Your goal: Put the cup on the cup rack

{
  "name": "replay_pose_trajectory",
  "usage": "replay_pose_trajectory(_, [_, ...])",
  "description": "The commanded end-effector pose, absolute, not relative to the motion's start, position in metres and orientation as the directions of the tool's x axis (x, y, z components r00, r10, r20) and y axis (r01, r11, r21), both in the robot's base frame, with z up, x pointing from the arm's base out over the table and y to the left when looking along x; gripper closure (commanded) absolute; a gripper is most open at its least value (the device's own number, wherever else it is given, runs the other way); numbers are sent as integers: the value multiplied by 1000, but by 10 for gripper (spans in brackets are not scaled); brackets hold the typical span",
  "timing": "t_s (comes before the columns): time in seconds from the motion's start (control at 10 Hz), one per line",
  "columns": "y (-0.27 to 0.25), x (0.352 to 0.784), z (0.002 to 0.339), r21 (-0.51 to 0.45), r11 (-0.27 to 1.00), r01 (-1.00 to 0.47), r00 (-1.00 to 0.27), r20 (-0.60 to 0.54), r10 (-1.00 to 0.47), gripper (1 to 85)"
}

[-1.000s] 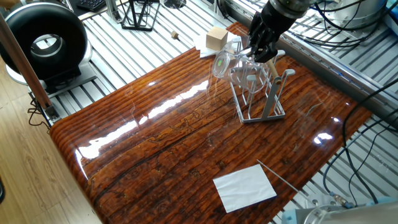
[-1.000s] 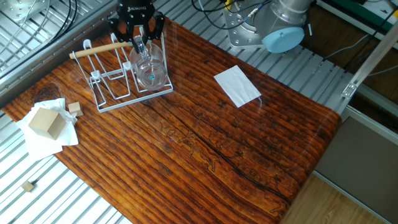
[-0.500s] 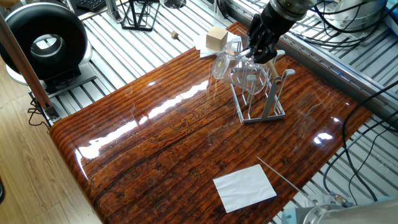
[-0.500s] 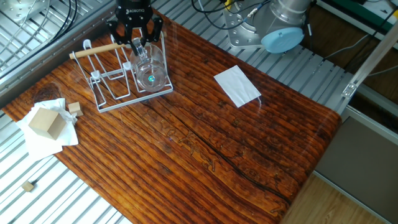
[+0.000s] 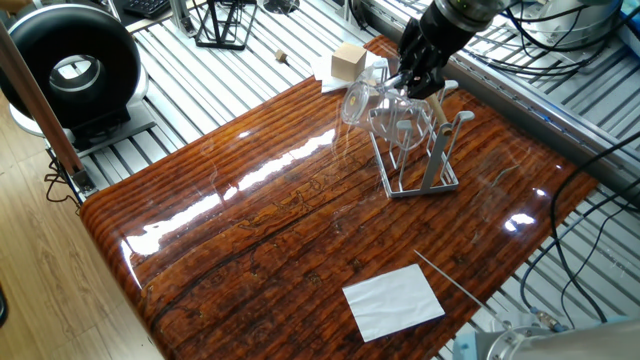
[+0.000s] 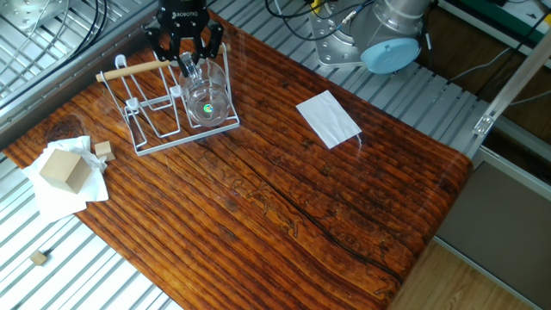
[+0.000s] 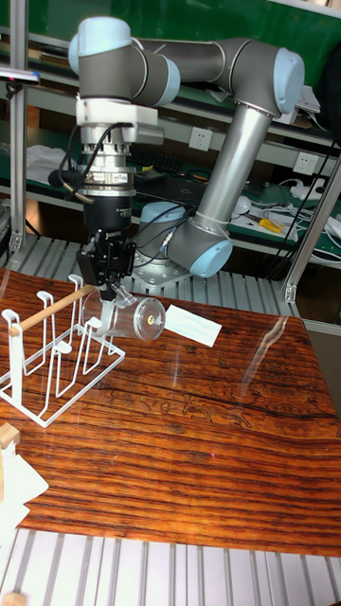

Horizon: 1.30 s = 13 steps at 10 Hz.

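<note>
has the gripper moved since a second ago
Yes, slightly. In the other fixed view the gripper has shifted only a little, still over the cup rack, with the cup tilted on its peg.

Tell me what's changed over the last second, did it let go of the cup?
The gripper has barely moved and its fingers are still nearly shut, not letting go of the cup, which lies tilted on a peg of the cup rack and barely shifted. The rack, white paper and wooden block stayed put.
</note>
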<state>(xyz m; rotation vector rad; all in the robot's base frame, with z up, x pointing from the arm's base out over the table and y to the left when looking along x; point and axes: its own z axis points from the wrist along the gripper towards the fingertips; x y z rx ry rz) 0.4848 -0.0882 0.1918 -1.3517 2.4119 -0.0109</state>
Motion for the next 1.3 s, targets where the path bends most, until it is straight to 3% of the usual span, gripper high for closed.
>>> replay_pose_trajectory(0.0, [-87, 488, 196, -195, 540, -819, -462, -335, -821, 843])
replay_pose_trajectory(0.5, [-83, 486, 198, -185, 525, -830, -445, -347, -826, 703])
replay_pose_trajectory(1.2, [-82, 486, 199, -181, 523, -833, -441, -353, -825, 687])
